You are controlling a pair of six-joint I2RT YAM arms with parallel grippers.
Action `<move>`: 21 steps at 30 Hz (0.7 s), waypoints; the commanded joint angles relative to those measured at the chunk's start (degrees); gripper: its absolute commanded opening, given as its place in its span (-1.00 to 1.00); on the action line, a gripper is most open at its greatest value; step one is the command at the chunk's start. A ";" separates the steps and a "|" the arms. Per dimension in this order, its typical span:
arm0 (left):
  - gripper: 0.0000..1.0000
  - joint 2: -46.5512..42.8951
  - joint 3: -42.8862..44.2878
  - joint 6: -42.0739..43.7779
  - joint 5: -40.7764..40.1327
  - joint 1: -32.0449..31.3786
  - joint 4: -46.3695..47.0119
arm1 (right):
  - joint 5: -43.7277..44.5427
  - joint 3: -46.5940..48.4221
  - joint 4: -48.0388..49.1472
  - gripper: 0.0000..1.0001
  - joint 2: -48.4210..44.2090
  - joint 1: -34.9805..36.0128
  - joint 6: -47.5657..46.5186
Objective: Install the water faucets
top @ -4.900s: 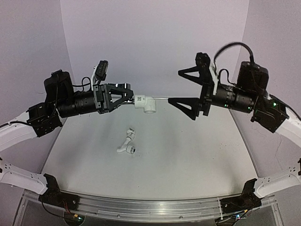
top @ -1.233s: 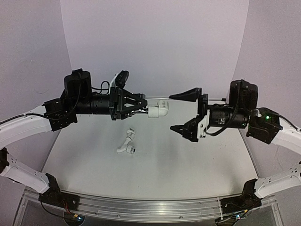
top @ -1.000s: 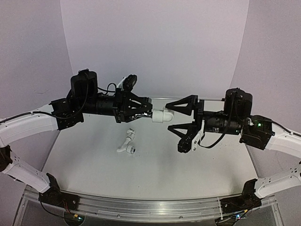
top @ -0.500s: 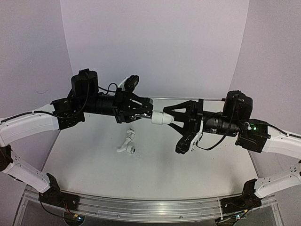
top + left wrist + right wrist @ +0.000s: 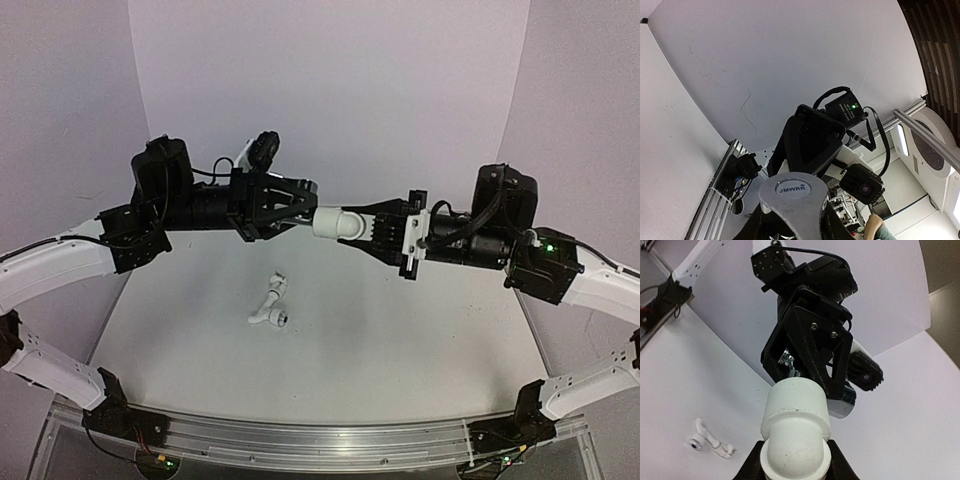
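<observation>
I am gripping the chrome faucet (image 5: pixel 792 200) in my left fingers (image 5: pixel 300 211), narrowed around it, and its white elbow fitting (image 5: pixel 335 223) is pointing toward the centre of the overhead frame. My right fingers (image 5: pixel 372 226) are clamping that elbow from the right, both parts hanging in the air above the desk (image 5: pixel 400 340). A bent white pipe piece (image 5: pixel 270 306) is lying on the desk, lower left of centre.

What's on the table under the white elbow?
A white bent pipe piece lies on the table, slightly left of the white elbow. The table strip behind it is bare.
</observation>
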 commanded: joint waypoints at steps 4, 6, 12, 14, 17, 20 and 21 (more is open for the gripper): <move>-1.00 -3.23 -1.90 5.01 -3.17 -0.34 5.67 | 2.25 7.32 2.79 -0.73 0.80 0.32 29.16; -1.00 -3.87 -2.60 5.76 -3.79 -0.35 6.66 | 3.38 8.23 2.47 -0.76 1.42 0.31 36.19; -0.99 -5.51 -4.26 8.96 -5.80 -0.41 8.61 | 2.90 9.19 1.95 -0.77 1.39 0.31 51.60; -1.00 -6.06 -5.16 10.54 -6.71 -0.43 9.20 | 2.45 9.09 2.04 -0.78 1.21 0.26 55.04; -1.00 -6.89 -6.37 13.10 -8.33 -0.49 9.84 | 2.01 8.88 2.09 -0.81 1.01 0.15 61.10; -1.00 -7.83 -7.67 16.18 -10.52 -0.72 10.44 | 1.55 8.77 2.12 -0.87 0.94 -0.23 68.05; -1.00 -8.15 -8.10 17.25 -11.39 -0.84 10.57 | 1.39 8.88 2.10 -0.90 1.00 -0.46 70.52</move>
